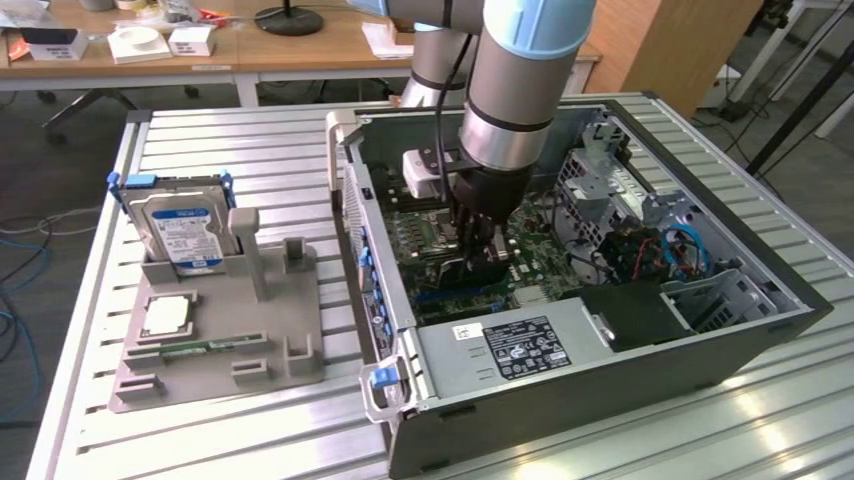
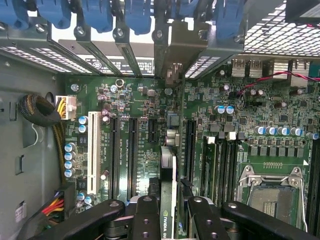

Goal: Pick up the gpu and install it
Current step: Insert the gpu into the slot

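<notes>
My gripper (image 1: 478,238) reaches down into the open computer case (image 1: 614,400) and is shut on the gpu (image 1: 470,272), a thin black card held upright over the motherboard (image 1: 541,265). In the wrist view the gpu (image 2: 168,172) appears edge-on between my black fingers (image 2: 145,215), with my gripper (image 2: 168,212) closed around it. Its silvery end (image 2: 167,47) lines up with the rear slot openings under the blue clips (image 2: 137,15). The card stands over the motherboard (image 2: 235,125) between the long black expansion slots (image 2: 132,155). I cannot tell whether its edge touches a slot.
On the exterior view's left a grey fixture (image 1: 287,355) holds the blue-labelled hard drive (image 1: 183,232), a square chip (image 1: 163,315) and a green memory stick (image 1: 203,347). Inside the case are the power supply (image 1: 523,345), blue cables (image 1: 683,250), drive cages (image 1: 594,170) and the processor socket (image 2: 270,195).
</notes>
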Tool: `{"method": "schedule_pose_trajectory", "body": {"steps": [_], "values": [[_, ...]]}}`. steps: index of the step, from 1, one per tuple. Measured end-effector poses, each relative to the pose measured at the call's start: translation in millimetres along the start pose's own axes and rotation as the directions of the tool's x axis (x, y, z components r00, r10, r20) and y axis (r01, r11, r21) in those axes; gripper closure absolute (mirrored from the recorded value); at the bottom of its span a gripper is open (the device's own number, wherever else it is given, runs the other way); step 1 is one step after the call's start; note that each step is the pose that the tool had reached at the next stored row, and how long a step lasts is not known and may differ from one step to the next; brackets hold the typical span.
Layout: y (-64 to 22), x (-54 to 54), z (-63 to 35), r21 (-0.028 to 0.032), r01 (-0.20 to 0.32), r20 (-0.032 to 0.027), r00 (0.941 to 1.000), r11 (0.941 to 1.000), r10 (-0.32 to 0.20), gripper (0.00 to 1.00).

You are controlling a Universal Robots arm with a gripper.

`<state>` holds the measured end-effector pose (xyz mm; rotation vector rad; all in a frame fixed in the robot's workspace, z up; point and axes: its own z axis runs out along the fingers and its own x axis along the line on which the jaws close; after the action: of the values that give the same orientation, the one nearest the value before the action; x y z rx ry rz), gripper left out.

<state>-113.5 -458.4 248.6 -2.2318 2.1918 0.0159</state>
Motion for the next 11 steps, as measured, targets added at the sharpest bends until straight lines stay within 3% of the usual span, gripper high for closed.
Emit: {"method": "schedule_pose_trajectory", "body": {"steps": [11], "values": [[0.7,0.6,0.7,-0.0001,0.002,-0.0002,1.0000,1.0000,-0.002,0.73]]}}
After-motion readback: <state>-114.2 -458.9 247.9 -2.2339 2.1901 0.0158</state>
